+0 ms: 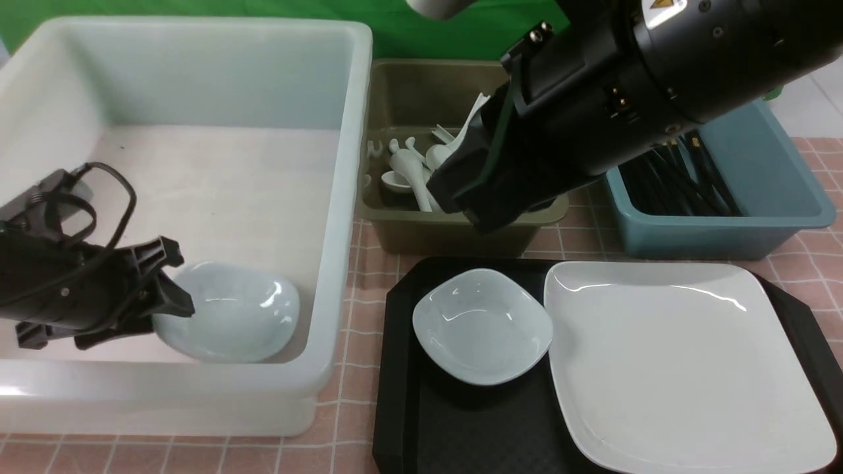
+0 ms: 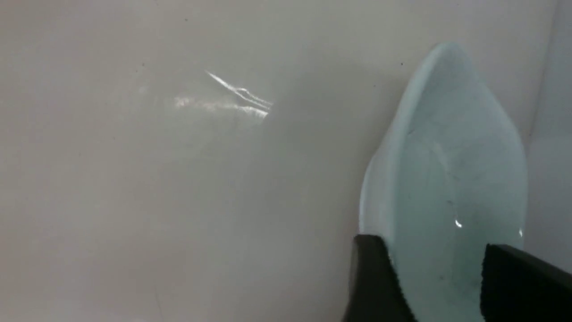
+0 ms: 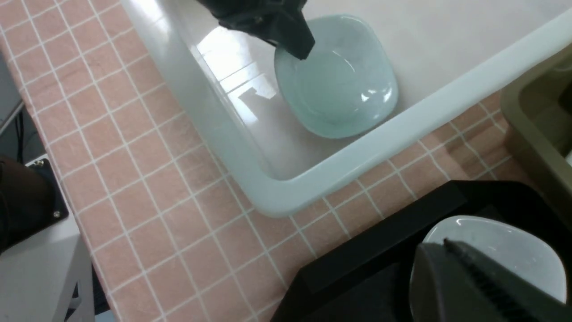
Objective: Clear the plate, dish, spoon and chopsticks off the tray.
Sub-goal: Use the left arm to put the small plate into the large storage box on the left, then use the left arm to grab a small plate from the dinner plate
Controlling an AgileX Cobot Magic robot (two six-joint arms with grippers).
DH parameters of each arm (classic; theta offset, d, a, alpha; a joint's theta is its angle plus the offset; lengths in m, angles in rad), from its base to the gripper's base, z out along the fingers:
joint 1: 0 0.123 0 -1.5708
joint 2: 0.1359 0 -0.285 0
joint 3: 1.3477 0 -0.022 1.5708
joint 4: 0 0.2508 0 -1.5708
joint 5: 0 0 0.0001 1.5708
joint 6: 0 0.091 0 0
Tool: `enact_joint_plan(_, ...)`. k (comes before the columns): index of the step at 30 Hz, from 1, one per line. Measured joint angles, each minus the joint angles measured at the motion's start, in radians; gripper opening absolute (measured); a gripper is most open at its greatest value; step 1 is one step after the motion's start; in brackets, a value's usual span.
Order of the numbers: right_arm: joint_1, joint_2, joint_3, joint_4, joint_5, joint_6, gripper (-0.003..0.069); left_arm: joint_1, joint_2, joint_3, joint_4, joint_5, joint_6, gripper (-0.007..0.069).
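Note:
The large white plate lies on the right side of the black tray. A small white dish sits on the tray beside it. A second small dish rests on the floor of the white tub. My left gripper is open, its fingers apart on either side of that dish's rim. My right gripper is shut and empty, hovering above the tray's back edge, over the dish. White spoons lie in the olive bin and black chopsticks in the blue bin.
The olive bin and blue bin stand behind the tray. The tub's tall wall runs between the tub and the tray. A pink checked cloth covers the table.

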Motion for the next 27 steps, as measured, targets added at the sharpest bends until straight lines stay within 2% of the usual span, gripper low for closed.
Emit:
enact_joint_plan(3, 0.000, 0.000, -0.002, -0.004, 0.028, 0.000, 0.0030, 0.013, -0.012, -0.035, 0.112, 0.059, -0.054, 0.0456)
enact_joint_plan(4, 0.000, 0.000, -0.002, -0.003, 0.030, 0.000, 0.0030, 0.013, -0.012, -0.039, 0.120, 0.066, -0.059, 0.0461)
enact_joint_plan(7, 0.000, 0.000, -0.025, -0.039, 0.088, 0.004, 0.0030, 0.017, -0.041, -0.133, 0.297, 0.212, -0.132, 0.0490)
enact_joint_plan(8, 0.000, 0.000, -0.028, -0.043, 0.093, 0.004, 0.0030, 0.017, -0.041, -0.139, 0.303, 0.212, -0.132, 0.0490)
enact_joint_plan(9, 0.000, -0.001, -0.049, -0.109, 0.145, 0.039, 0.0030, 0.017, -0.059, -0.186, 0.331, 0.288, -0.141, 0.0468)
enact_joint_plan(11, 0.000, -0.008, -0.062, -0.193, 0.198, 0.079, 0.0030, 0.009, -0.080, -0.237, 0.332, 0.341, -0.132, 0.0414)
enact_joint_plan(13, -0.018, -0.033, -0.067, -0.285, 0.241, 0.108, 0.0030, -0.046, -0.115, -0.311, 0.324, 0.378, -0.103, 0.0277)
enact_joint_plan(14, -0.039, -0.050, -0.066, -0.311, 0.241, 0.117, 0.0030, -0.103, -0.132, -0.351, 0.318, 0.382, -0.080, 0.0177)
enact_joint_plan(15, -0.044, -0.054, -0.065, -0.317, 0.242, 0.119, 0.0030, -0.103, -0.134, -0.351, 0.316, 0.382, -0.076, 0.0177)
enact_joint_plan(16, -0.091, -0.090, -0.047, -0.331, 0.242, 0.127, 0.0030, -0.219, -0.157, -0.402, 0.299, 0.371, -0.051, 0.0066)
enact_joint_plan(19, -0.202, -0.177, 0.026, -0.319, 0.242, 0.130, 0.0030, -0.458, -0.161, -0.456, 0.308, 0.304, -0.020, 0.0007)
enact_joint_plan(22, -0.288, -0.252, 0.119, -0.305, 0.242, 0.122, 0.0030, -0.633, -0.137, -0.463, 0.370, 0.215, -0.031, -0.0001)
enact_joint_plan(23, -0.334, -0.294, 0.185, -0.300, 0.241, 0.121, 0.0030, -0.743, -0.104, -0.463, 0.431, 0.177, -0.068, 0.0004)
enact_joint_plan(27, -0.391, -0.396, 0.364, -0.292, 0.237, 0.119, 0.0030, -0.911, 0.038, -0.463, 0.633, 0.121, -0.187, 0.0065)
